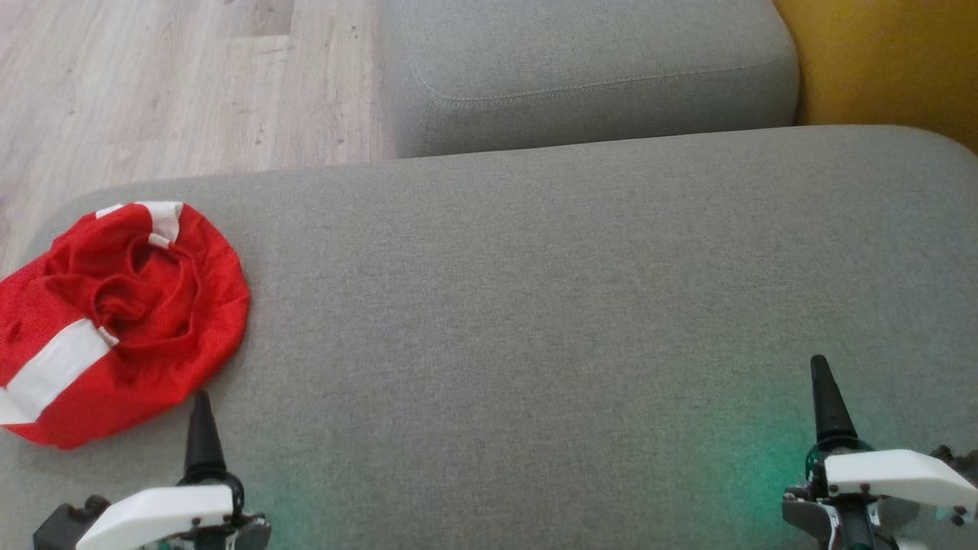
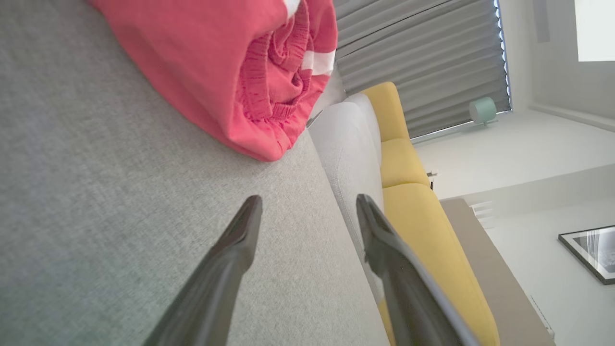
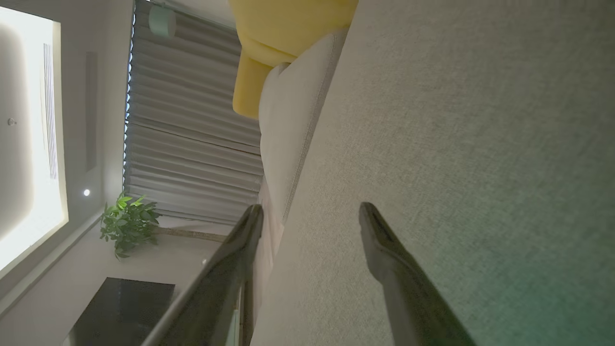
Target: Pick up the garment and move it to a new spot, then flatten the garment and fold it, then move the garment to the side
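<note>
Pretty much nothing done yet: the red garment (image 1: 122, 321) is seen crumpled at the grey cushion's (image 1: 535, 305) left edge, not picked up. Left pincer (image 2: 308, 199) and right pincer (image 3: 310, 206) are both held spread, empty.

**Grey seats, a yellow sofa, pale wood floor**

A broad grey seat (image 1: 573, 305) in woven cloth spans the foreground, with a green tint of light on its near edge. Beyond it a second grey cushion (image 1: 588, 69) sits close, a seam along its front. A yellow sofa (image 1: 879, 61) stands just beside that cushion. Pale wood floor (image 1: 153, 84) lies on the left. Grey pleated curtains (image 2: 423, 57) hang behind, a mint lamp (image 2: 482, 109) by them. A white wall (image 2: 552, 288) bears a framed picture (image 2: 588, 250). A leafy plant (image 3: 127, 223) stands near the curtains
</note>
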### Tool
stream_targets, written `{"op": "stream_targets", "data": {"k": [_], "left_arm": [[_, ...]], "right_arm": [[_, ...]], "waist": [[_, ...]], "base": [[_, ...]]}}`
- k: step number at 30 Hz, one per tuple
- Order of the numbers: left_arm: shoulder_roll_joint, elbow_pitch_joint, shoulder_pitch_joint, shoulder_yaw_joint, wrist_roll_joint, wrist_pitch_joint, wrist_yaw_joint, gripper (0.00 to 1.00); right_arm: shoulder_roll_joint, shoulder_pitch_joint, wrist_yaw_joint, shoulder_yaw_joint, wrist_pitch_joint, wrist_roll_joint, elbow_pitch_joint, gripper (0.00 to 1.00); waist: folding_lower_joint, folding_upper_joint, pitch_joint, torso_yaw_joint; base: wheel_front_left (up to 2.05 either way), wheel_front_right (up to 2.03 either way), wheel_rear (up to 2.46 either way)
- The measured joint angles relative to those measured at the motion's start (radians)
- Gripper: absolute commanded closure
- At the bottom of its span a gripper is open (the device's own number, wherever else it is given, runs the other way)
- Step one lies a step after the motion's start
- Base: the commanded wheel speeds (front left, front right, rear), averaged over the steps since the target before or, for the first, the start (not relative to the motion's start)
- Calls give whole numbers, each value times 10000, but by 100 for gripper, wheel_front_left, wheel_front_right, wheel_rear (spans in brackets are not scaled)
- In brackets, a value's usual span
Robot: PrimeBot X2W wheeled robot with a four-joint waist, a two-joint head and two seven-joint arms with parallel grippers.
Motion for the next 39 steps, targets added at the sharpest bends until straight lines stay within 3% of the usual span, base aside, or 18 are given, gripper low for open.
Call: {"op": "stream_targets", "data": {"k": [23,39], "left_arm": [[4,-612,87,-470,3072,-644,510,0],[8,-826,87,-911,5074,-1083,598,0]], "right_arm": [[-4,-1,0,974,-629,-3162,-265,0],[-10,-14,2,1557,-1053,-5141,-282,0]], "waist": [[0,0,-175,-11],[0,0,-228,28]], "base": [[0,0,0],[0,0,0]]}}
